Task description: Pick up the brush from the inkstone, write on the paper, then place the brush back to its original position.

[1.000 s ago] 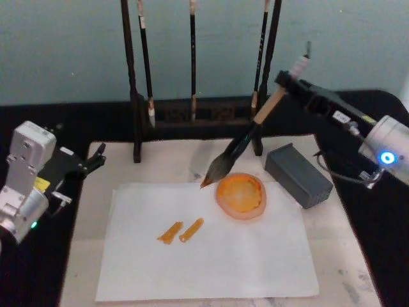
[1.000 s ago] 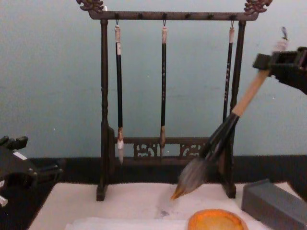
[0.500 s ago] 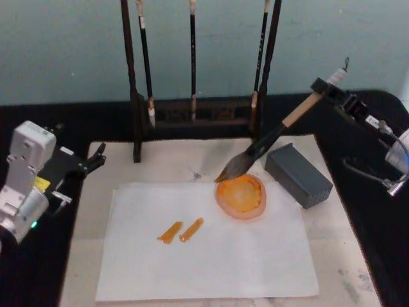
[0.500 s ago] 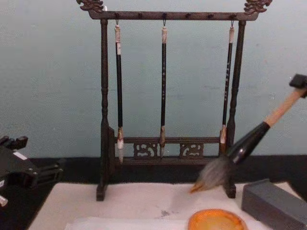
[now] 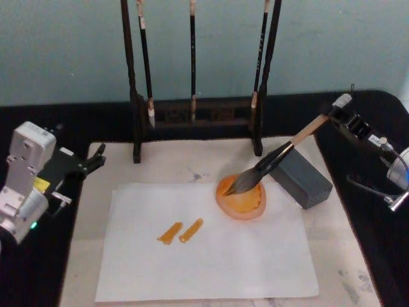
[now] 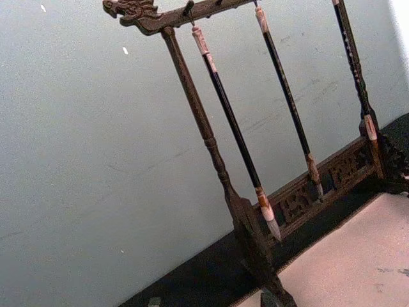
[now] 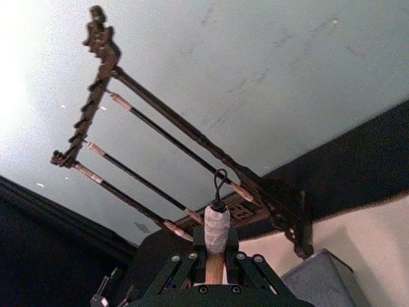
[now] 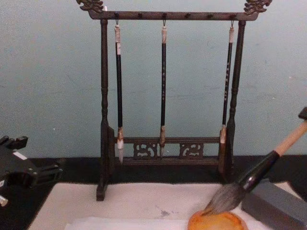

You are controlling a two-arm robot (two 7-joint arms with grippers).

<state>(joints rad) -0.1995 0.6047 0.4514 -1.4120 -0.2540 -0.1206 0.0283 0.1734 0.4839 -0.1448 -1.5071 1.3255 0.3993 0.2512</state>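
R gripper [image 5: 333, 116]: 1 brush [image 5: 281, 157]; 3 hung brushes [image 5: 192, 57]; L gripper [image 5: 96, 157] idle.

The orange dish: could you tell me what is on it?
The tuft of the brush rests on the dish, handle slanting up to the right gripper clamping its white-wrapped end. The dish surface beneath the tuft is hidden. The left gripper sits parked at far left.

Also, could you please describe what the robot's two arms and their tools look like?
The left arm ends in a boxy white housing with a yellow label and a small green light; the left tool is black. The right arm is pale grey, with thin black cables looping beside it; the right tool is black with small white markings.
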